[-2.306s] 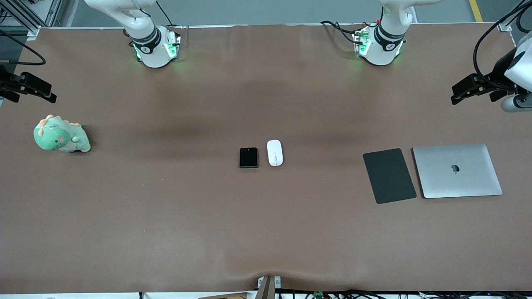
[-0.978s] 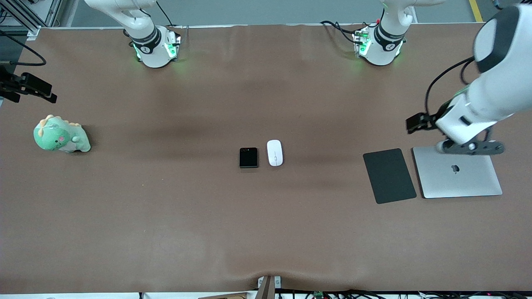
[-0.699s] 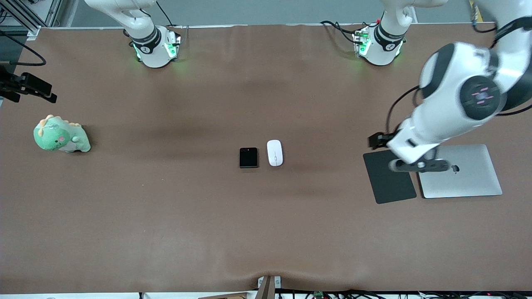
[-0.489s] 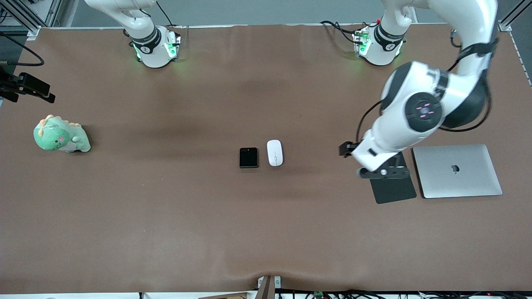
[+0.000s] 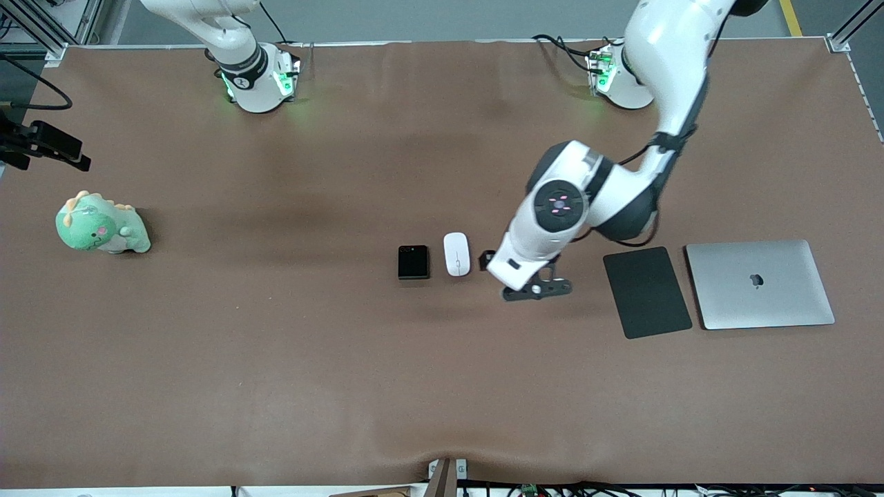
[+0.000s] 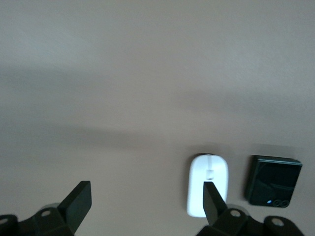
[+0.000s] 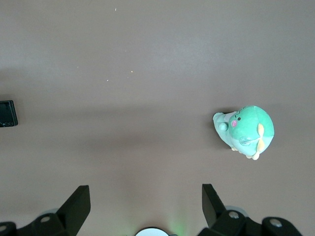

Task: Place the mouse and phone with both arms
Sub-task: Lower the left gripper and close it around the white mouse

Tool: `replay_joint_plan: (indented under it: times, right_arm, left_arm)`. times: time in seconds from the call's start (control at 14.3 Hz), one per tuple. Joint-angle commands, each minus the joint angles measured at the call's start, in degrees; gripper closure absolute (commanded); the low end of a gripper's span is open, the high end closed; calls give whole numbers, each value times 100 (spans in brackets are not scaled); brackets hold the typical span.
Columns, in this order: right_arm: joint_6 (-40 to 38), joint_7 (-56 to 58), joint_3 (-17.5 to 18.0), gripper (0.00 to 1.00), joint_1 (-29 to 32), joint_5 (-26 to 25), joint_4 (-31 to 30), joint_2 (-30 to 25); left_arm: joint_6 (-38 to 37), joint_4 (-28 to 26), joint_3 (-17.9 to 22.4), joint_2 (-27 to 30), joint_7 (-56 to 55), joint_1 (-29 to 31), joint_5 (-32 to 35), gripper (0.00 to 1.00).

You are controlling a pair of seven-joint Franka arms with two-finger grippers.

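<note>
The white mouse (image 5: 456,254) and the black phone (image 5: 413,262) lie side by side at the table's middle, the mouse toward the left arm's end. My left gripper (image 5: 498,266) is open and empty over bare table just beside the mouse. In the left wrist view, one finger (image 6: 212,199) overlaps the mouse (image 6: 207,185), with the phone (image 6: 273,181) past it and the gripper (image 6: 146,204) over bare cloth. My right gripper (image 5: 47,145) waits open and empty over the right arm's end of the table (image 7: 145,204). The phone's edge (image 7: 7,113) shows in its view.
A dark grey pad (image 5: 647,292) and a closed silver laptop (image 5: 760,284) lie toward the left arm's end. A green plush dinosaur (image 5: 101,224) sits toward the right arm's end, also in the right wrist view (image 7: 244,131). Brown cloth (image 5: 276,359) covers the table.
My left arm has swung in from the left arm's end, passing over the laptop and the pad, to beside the mouse. The right arm, mouse and phone have not moved.
</note>
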State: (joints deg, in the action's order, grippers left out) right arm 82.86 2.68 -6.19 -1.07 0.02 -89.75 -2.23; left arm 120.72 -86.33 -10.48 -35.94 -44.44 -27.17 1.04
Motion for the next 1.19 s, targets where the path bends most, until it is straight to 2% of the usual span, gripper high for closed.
replay_joint_plan:
  times: [0.0, 0.77, 1.05, 1.12]
  right_arm:
    - [28, 84, 100, 0, 133, -28, -77, -76]
    - [46, 84, 100, 0, 124, -19, -69, -67]
    - [37, 110, 100, 0, 142, 25, 28, 82]
    - [37, 110, 100, 0, 151, 34, 28, 100]
  left_arm:
    - [433, 169, 81, -387, -625, -366, 19, 0]
    - [1270, 178, 108, -1161, -1313, -912, 142, 0]
    - [1270, 178, 108, -1258, -1322, -939, 142, 8]
    - [1270, 178, 108, -1284, -1322, -974, 150, 14]
